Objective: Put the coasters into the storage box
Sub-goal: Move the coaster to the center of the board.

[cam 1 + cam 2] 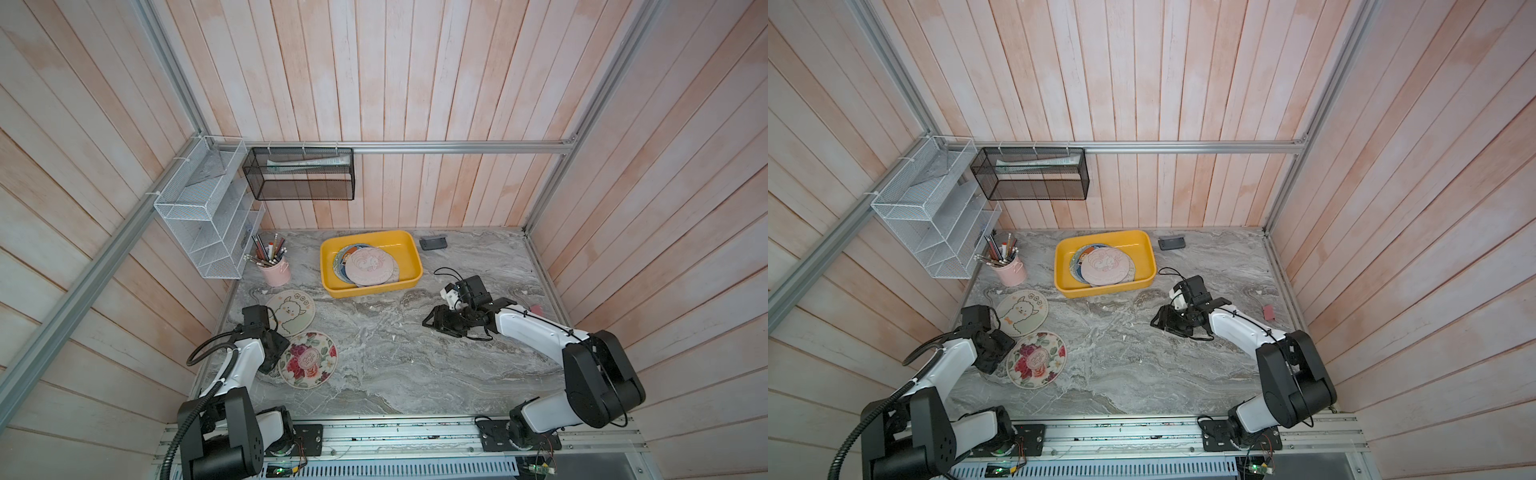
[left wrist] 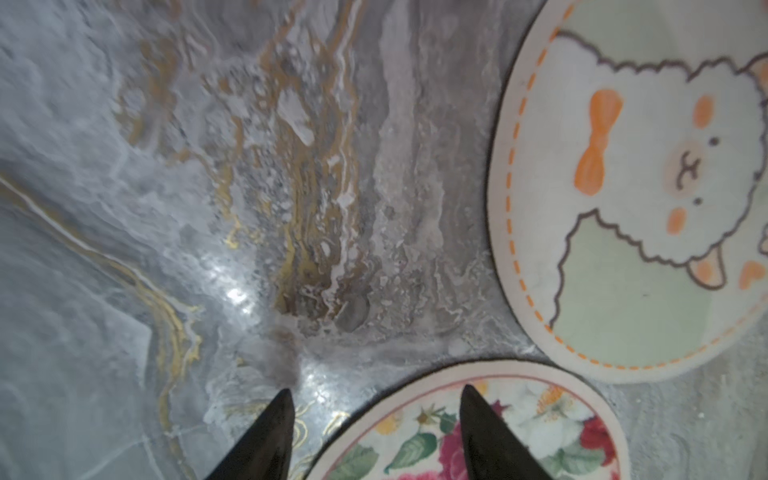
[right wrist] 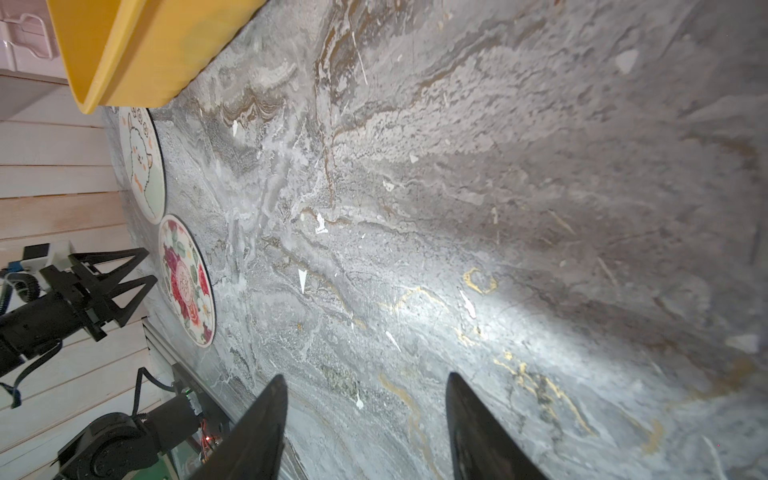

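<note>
Nearest the lens in a top view, a metal rail [image 1: 415, 432] is set along the table's [image 1: 395, 365] near edge. Beyond, stacked coasters [image 1: 370, 266] are held in the yellow storage box [image 1: 374, 289]; an alpaca coaster [image 1: 291, 311] and a floral coaster [image 1: 309, 359] are laid on the table. Left wrist view: the left gripper [image 2: 374, 395] is spread, empty, at the floral coaster's rim. Right wrist view: the right gripper [image 3: 365, 380] is spread, empty, over bare table.

Here's a lab test cell dressed like a home desk: aluminium frame rail [image 1: 415, 146] across mid-frame, plank walls [image 1: 415, 62] all around, marble-print tabletop [image 1: 395, 353] lower centre, pencil cup [image 1: 275, 272] and wire rack [image 1: 208, 224] at left.
</note>
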Robot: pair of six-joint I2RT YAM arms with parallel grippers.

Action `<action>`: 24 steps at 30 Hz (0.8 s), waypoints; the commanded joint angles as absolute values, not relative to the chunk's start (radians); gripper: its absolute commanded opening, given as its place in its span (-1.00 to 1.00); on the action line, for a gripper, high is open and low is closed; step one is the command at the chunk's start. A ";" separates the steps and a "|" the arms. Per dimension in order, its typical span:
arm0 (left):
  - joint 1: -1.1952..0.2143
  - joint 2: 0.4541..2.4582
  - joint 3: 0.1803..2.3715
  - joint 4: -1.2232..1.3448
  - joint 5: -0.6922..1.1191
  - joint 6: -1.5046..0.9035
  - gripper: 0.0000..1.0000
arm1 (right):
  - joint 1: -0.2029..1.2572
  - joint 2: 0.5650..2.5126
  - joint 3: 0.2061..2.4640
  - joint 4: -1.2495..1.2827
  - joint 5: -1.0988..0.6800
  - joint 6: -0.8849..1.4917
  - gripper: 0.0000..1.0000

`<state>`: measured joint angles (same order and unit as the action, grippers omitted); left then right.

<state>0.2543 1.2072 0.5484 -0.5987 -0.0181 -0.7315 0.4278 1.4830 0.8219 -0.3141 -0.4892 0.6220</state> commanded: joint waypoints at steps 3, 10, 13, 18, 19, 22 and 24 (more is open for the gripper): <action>0.257 1.228 0.501 -0.535 0.074 -0.744 0.34 | 0.416 1.485 0.838 -0.331 -0.501 0.606 0.23; 0.199 1.219 0.491 -0.555 0.146 -0.752 0.36 | 0.410 1.483 0.827 -0.328 -0.503 0.607 0.23; 0.120 1.217 0.503 -0.589 0.165 -0.775 0.37 | 0.408 1.487 0.829 -0.327 -0.503 0.606 0.23; -0.008 1.202 0.504 -0.613 0.223 -0.819 0.38 | 0.408 1.493 0.833 -0.325 -0.506 0.607 0.23; -0.037 1.206 0.508 -0.608 0.235 -0.824 0.38 | 0.408 1.493 0.833 -0.324 -0.506 0.607 0.23; -0.141 1.241 0.541 -0.594 0.259 -0.845 0.41 | 0.408 1.497 0.833 -0.321 -0.509 0.609 0.23; -0.207 1.275 0.564 -0.568 0.281 -0.858 0.42 | 0.408 1.499 0.836 -0.319 -0.511 0.610 0.23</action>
